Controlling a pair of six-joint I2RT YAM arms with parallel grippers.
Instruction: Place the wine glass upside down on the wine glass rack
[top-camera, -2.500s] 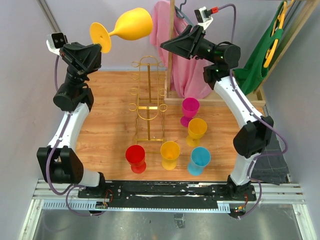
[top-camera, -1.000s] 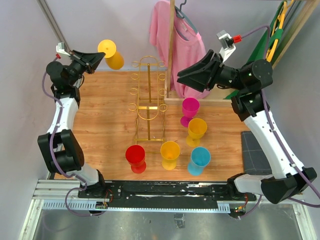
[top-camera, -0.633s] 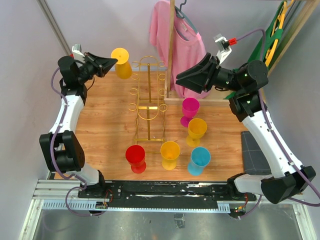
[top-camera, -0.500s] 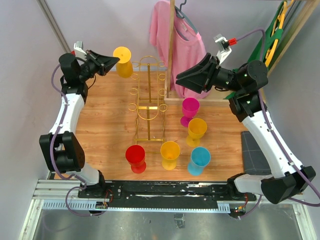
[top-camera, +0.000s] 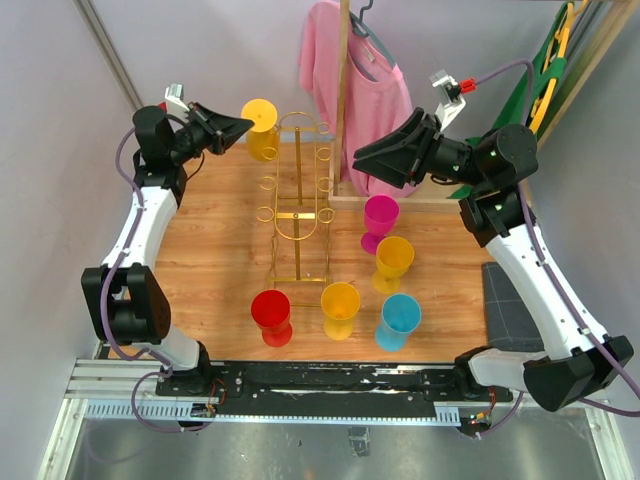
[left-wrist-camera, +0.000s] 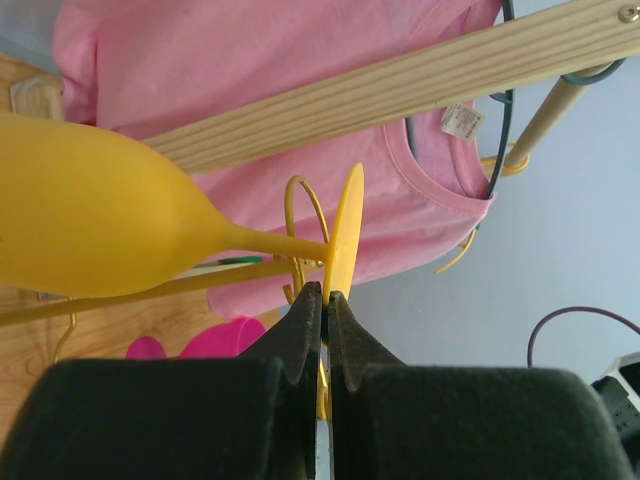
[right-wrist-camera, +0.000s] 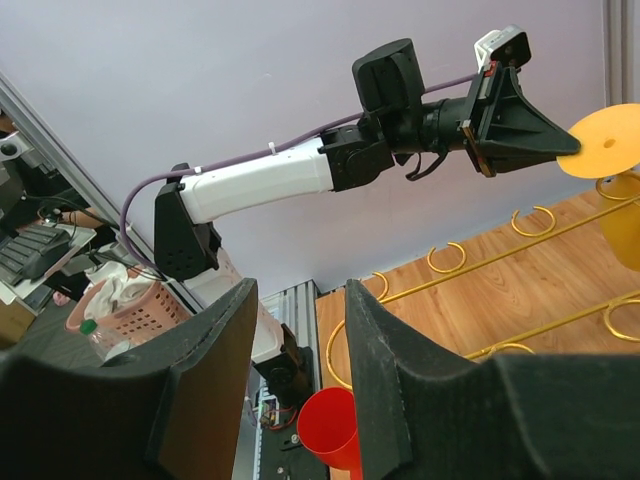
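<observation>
Wrist footage gives you what overhead hides: your left gripper (left-wrist-camera: 323, 295) is pinched on the foot's edge of the yellow wine glass (left-wrist-camera: 90, 235), stem sideways. Overhead, that arm reaches high, glass beside the wine glass rack (top-camera: 297, 200) top; your right gripper (right-wrist-camera: 300, 290) stands apart, holding nothing.

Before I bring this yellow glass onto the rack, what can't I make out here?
Top external: gap between wine glass and rack loops; they overlap.
Left wrist: the glass's rim, cut off by the left edge.
Left wrist: most of the rack, hidden behind glass and left pincer.
</observation>
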